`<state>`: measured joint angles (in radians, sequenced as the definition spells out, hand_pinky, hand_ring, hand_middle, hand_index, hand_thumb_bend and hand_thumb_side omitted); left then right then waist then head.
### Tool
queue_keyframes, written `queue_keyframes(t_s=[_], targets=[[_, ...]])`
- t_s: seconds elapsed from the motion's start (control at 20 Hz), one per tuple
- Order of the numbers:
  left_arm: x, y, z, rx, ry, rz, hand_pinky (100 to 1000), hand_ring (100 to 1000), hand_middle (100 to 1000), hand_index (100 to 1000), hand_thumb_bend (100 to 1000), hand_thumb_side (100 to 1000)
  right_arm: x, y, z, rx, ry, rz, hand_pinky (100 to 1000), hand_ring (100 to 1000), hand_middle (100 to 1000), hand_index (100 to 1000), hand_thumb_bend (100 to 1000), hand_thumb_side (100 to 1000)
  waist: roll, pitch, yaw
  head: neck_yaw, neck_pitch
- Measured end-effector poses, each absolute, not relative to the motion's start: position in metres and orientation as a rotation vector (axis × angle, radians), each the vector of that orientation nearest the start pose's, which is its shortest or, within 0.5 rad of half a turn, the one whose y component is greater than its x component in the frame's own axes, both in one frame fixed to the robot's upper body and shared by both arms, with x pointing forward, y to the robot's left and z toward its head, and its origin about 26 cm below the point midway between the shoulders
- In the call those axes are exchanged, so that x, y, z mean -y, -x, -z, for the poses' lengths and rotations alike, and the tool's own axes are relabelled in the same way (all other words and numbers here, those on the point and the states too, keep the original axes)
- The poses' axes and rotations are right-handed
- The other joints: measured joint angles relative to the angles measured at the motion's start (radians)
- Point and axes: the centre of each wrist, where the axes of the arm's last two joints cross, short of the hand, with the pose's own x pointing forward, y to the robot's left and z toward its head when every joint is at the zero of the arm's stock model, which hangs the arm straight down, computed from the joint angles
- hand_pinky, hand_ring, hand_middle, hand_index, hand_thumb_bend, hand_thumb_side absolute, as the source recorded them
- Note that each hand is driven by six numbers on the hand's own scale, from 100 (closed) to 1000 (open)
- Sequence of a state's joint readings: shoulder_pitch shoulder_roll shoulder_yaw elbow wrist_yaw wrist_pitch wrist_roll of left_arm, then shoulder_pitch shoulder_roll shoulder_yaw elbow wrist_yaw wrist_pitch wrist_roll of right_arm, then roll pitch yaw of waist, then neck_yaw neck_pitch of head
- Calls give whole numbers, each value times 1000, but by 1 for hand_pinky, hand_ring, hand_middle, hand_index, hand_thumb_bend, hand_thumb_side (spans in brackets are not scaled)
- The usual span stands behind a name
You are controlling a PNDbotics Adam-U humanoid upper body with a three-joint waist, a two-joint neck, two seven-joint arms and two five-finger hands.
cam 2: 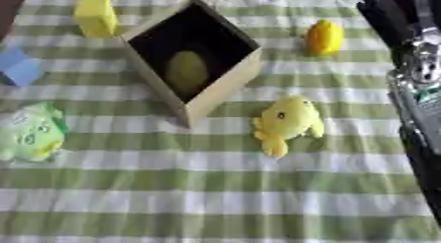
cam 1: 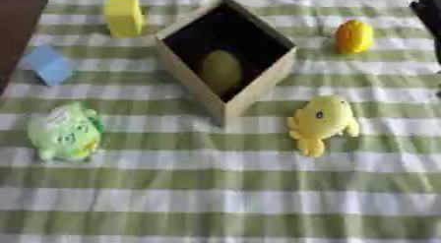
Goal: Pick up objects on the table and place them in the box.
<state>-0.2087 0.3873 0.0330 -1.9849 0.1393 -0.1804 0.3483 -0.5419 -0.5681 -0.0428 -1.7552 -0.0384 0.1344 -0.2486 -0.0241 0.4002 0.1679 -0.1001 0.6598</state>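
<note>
A wooden box (cam 1: 196, 84) stands open at the middle back, turned corner-on, with a green oval object (cam 1: 221, 70) lying inside. On the striped cloth around it lie a yellow plush (cam 1: 320, 121) right of the box, a green plush (cam 1: 65, 131) at the left, a blue block (cam 1: 49, 65), a yellow block (cam 1: 123, 15) at the back left and a small orange-yellow object (cam 1: 354, 36) at the back right. My right arm (cam 2: 415, 84), black and silver, runs down the right edge of the right eye view, apart from every object. My left hand shows in neither view.
The green-and-white striped cloth (cam 1: 224, 197) covers the table. A dark strip (cam 1: 17, 25) borders it at the back left.
</note>
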Motion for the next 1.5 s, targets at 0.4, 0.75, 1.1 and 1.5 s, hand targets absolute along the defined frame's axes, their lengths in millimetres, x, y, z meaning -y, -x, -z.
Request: queue_keyframes(t_s=[0.4,0.75,1.1,1.5], targets=[[-287,-292,-181,2386,-245,-77,786,769,696,882,100,757,308,-349,-260,2199,552,-190,946,847,723,778,100,591,0,0,0,0,0],[-287,-292,-181,2385,-244,-77,786,769,696,881,100,757,309,-351,-264,2202,572,-197,940,855,735,787,100,552,0,0,0,0,0],[-286,-292,-180,2382,-239,-71,786,770,696,880,100,758,341,-381,-290,2035,917,-400,925,903,801,833,100,435,0,0,3,-1,1],[-286,-292,-180,2379,-238,-65,786,771,696,880,100,758,391,-430,-302,1660,1130,-832,936,965,883,890,100,406,0,0,1,-5,8]])
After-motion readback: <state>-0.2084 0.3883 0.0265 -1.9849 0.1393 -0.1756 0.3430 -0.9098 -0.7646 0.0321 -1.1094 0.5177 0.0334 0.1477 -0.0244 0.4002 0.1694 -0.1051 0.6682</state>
